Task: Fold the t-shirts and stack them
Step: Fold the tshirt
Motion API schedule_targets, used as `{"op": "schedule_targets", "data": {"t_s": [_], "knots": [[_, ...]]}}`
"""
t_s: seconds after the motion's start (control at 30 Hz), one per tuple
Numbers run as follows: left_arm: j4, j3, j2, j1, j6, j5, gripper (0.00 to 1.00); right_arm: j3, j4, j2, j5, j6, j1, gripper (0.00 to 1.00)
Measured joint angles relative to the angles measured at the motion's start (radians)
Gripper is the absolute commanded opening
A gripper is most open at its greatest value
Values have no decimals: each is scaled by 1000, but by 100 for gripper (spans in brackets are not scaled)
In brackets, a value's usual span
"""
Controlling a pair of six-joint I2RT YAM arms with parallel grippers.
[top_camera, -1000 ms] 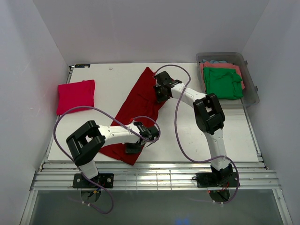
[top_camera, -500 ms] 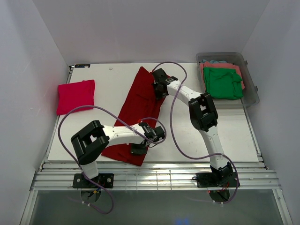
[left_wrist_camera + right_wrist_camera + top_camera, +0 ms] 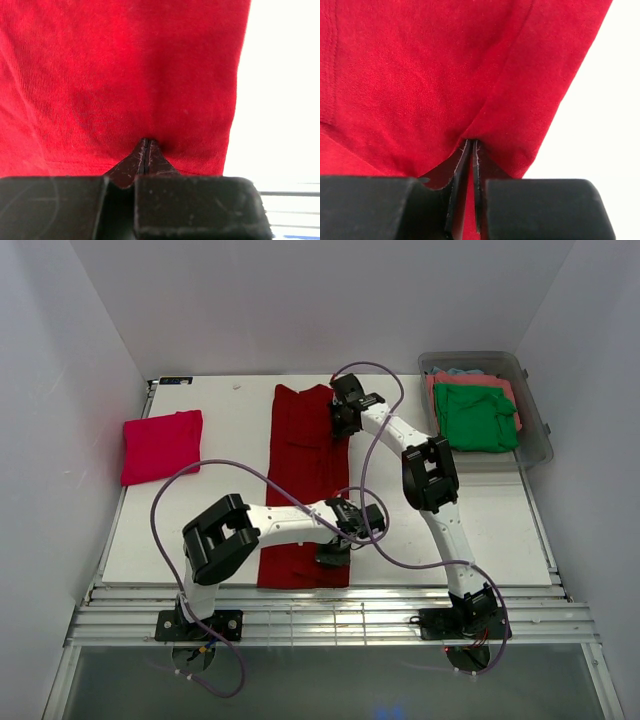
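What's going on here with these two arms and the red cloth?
Both arms are holding the dark red cloth t-shirt, which lies as a long strip on the white table. The left pincer is shut on its near right edge, the right pincer on its far right edge. A folded pinkish-red t-shirt sits at the left; a green t-shirt and a coral t-shirt lie in the clear grey plastic tub.

Dark red t-shirt (image 3: 303, 480): folded into a long narrow strip, it lay flat and lengthwise down the middle of the surface (image 3: 430, 530). Its right edge was pinched at the near end in the jaws of the left gripper (image 3: 335, 553) and at the far end in those of the right gripper (image 3: 342, 428).

Pinkish-red t-shirt (image 3: 162, 445): folded to a rectangle, it lay flat at the left, well apart from the strip.

Green t-shirt (image 3: 475, 417): folded, it lay on the coral t-shirt (image 3: 466, 380) inside the tub (image 3: 541, 436).
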Motion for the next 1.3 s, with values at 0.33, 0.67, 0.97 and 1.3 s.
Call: {"op": "schedule_targets", "data": {"t_s": [0.33, 0.67, 0.97, 1.3], "knots": [[7, 434, 59, 14, 130, -179, 28, -219, 211, -174, -106, -88, -89, 31], [174, 333, -412, 96, 222, -502, 62, -578, 314, -976, 23, -167, -2, 36], [425, -28, -607, 431, 378, -423, 53, -1087, 187, -1105, 218, -25, 441, 37], [669, 31, -307, 654, 561, -93, 49, -1127, 60, -1066, 389, 167, 643, 38]]}}
